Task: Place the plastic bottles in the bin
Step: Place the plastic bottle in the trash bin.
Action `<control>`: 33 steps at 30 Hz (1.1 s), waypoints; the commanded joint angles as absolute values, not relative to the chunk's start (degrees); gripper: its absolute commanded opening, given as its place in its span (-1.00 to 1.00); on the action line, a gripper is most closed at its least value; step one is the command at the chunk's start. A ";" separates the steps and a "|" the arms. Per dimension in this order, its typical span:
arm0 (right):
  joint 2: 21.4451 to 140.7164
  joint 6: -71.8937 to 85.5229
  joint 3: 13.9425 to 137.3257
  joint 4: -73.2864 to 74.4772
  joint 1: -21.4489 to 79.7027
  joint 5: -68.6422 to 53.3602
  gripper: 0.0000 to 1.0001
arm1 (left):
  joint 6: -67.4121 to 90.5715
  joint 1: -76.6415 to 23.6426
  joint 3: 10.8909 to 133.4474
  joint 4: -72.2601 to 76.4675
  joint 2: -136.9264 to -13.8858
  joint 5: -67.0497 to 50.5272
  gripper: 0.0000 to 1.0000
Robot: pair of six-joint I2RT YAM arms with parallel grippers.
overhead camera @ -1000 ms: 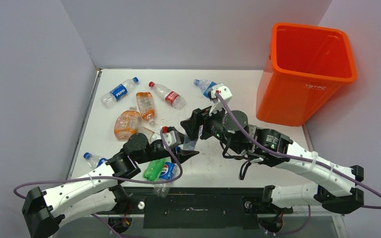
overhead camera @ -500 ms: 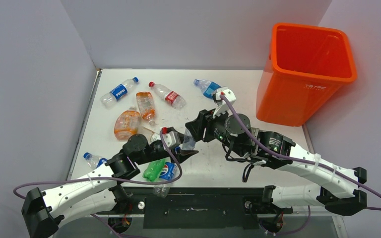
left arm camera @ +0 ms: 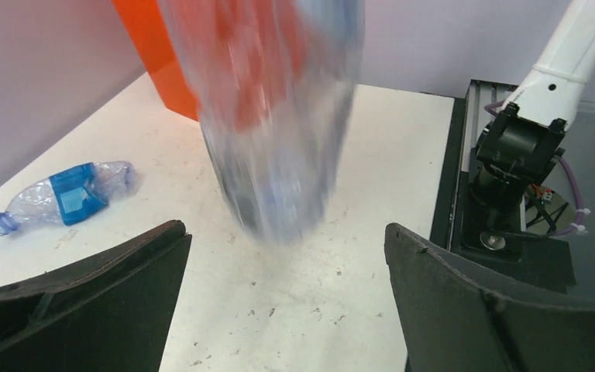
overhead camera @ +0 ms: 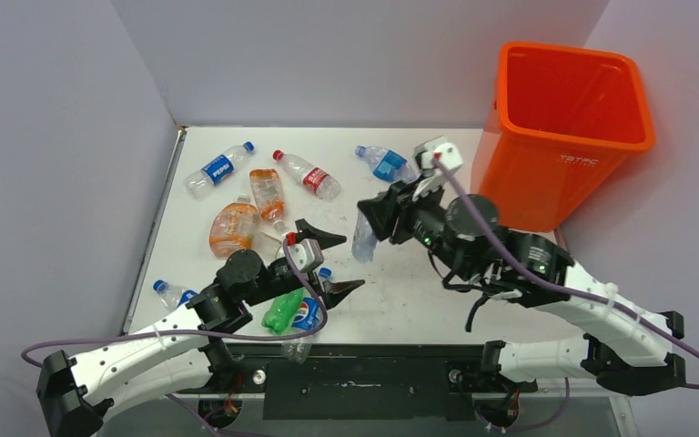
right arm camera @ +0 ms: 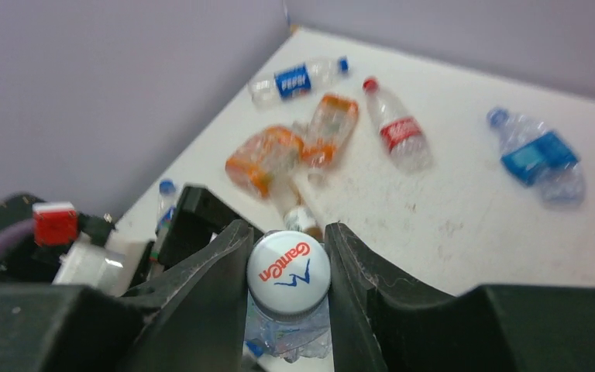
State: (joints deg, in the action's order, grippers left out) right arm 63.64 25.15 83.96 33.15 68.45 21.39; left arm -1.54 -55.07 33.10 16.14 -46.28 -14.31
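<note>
While the left jaws stand spread and empty, the right jaws pinch a clear bottle [right arm camera: 288, 273] at its neck, seemingly off the counter [overhead camera: 419, 300], short of the bin [overhead camera: 560, 173]. It is likely light, thin-walled and slippery, so the stiff neck grips best.

A blurred clear bottle [left arm camera: 279, 116] hangs ahead of the spread end effector [left arm camera: 285, 232].

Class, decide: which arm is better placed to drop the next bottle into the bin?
Right. The right jaws clamp the white-capped clear bottle, nearer the orange bin; the left jaws stand open and empty.
</note>
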 commanded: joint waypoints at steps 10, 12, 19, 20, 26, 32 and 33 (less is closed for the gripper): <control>60.65 -49.70 90.04 -47.12 68.48 56.43 -0.89 | -3.61 -55.81 32.87 18.49 -46.23 -0.90 0.93; 67.18 -64.72 94.82 -56.63 68.25 56.48 -0.89 | -3.75 -55.84 33.56 17.44 -47.21 -0.45 0.92; 80.08 -50.53 113.05 -36.97 49.29 56.31 -0.89 | -3.33 -56.27 34.43 16.59 -49.19 -1.63 0.93; 80.99 -47.09 114.37 -33.56 47.30 56.84 -0.89 | -3.37 -56.60 34.52 16.33 -49.29 -1.67 0.92; 85.54 -20.20 118.66 -7.29 32.71 54.73 -0.89 | -4.59 -58.53 34.48 15.47 -49.33 -0.49 0.92; 89.57 -2.17 122.19 4.61 18.43 50.77 -0.89 | -4.82 -59.33 34.28 15.42 -49.48 1.86 0.92; 90.30 -0.70 122.90 5.48 16.14 50.50 -0.89 | -4.83 -59.36 34.28 15.46 -49.41 2.08 0.92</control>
